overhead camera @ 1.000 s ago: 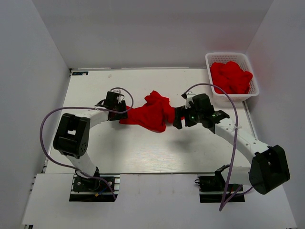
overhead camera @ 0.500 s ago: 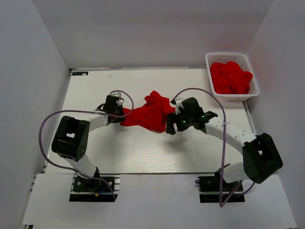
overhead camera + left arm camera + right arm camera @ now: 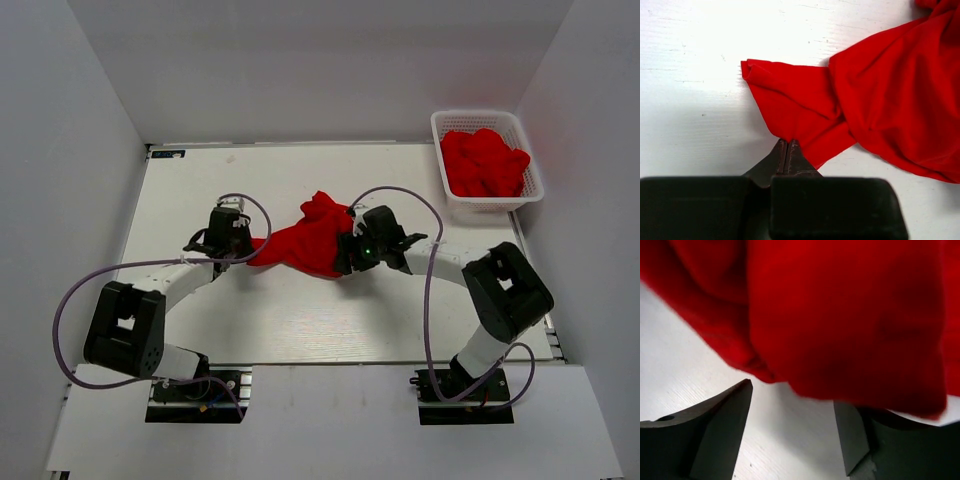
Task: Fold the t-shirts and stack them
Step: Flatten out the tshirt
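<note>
Nearest you, white table (image 3: 300, 320) stretches open from 7 to 5 o'clock between the bases. That near half is your widest room to move. The left arm (image 3: 125, 330) folds at 8 o'clock, close to the left edge. The right arm (image 3: 505, 290) folds at 4 o'clock, close to the right edge.

At mid-table the shirt (image 3: 315, 240) lies crumpled in a long heap, running from 9 toward 3 o'clock. At its 9 o'clock end, the left gripper (image 3: 787, 143) has its jaws pressed tight together on the lower hem of a sleeve. That sleeve spreads flat on the table beyond the tips. At the 3 o'clock end, the right gripper (image 3: 792, 395) stands wide apart and low to the table. Cloth bulges over and between its fingers (image 3: 722, 415), hiding whatever lies past them.

A purple cable (image 3: 400, 188) arches over the right wrist just past the shirt. A like loop rises by the left wrist.

Farther on, a bare strip of table runs along 11 to 1 o'clock. At 2 o'clock the basket (image 3: 438, 120) sits at the far right corner, overhanging the table edge. It holds a pile (image 3: 485, 160) of red shirts, well apart from both grippers. White walls (image 3: 320, 60) close in at left, far and right.
</note>
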`<state>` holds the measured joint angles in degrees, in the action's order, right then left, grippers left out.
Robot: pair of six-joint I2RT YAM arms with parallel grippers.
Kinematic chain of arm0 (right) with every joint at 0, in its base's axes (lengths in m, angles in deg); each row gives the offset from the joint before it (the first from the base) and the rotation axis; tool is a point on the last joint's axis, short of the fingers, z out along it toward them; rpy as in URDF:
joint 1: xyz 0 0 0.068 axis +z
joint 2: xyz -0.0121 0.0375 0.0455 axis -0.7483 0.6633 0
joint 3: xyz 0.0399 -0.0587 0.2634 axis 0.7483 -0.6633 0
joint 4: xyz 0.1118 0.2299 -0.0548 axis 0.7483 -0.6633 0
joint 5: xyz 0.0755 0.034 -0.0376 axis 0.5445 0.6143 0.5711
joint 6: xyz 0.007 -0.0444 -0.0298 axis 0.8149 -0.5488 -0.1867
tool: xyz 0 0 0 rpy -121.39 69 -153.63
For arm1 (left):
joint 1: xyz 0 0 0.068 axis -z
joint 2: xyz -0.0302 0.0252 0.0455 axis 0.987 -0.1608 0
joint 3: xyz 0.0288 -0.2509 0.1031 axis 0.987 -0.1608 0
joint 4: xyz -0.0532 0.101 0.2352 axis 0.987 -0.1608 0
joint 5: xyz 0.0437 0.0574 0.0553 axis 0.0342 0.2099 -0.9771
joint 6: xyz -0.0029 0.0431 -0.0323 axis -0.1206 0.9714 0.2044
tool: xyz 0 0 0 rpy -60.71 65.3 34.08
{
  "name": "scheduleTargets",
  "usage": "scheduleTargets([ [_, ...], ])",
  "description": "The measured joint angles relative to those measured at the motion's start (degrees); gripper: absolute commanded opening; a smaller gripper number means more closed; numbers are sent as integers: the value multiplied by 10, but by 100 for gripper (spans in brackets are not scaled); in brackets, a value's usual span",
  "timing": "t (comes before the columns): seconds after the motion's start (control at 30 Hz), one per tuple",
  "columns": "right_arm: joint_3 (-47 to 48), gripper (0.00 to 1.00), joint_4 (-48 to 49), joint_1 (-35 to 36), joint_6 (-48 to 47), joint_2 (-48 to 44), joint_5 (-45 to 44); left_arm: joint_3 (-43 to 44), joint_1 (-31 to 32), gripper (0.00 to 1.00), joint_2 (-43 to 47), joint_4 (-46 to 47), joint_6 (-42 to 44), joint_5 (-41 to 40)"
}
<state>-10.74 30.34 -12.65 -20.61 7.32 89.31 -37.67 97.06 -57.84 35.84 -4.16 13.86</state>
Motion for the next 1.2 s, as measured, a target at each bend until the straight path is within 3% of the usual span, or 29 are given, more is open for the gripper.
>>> scheduleTargets([
  [0.1, 10, 47, 17, 2, 5, 24, 3, -2, 0, 0, 6, -2, 0, 0],
  [0.13, 14, 31, 19, 3, 6, 31, 2, -2, 0, 0, 8, -4, 0, 0],
  [0.23, 22, 0, 20, 5, 12, 43, -4, -3, 0, 0, 13, -9, 0, -3],
  [0.47, 22, 0, -23, 6, 17, -16, -50, 5, 0, 0, 65, -37, -9, -34],
  [0.83, 130, 0, -97, 3, -22, -290, -305, 156, 0, 0, 167, -44, 17, -143],
  [1.0, 184, 0, -92, 1, -77, -340, -396, 226, 0, 0, 202, -19, 62, -162],
  [1.2, 286, 0, -75, 1, -172, -352, -429, 304, 1, 0, 242, 19, 123, -146],
])
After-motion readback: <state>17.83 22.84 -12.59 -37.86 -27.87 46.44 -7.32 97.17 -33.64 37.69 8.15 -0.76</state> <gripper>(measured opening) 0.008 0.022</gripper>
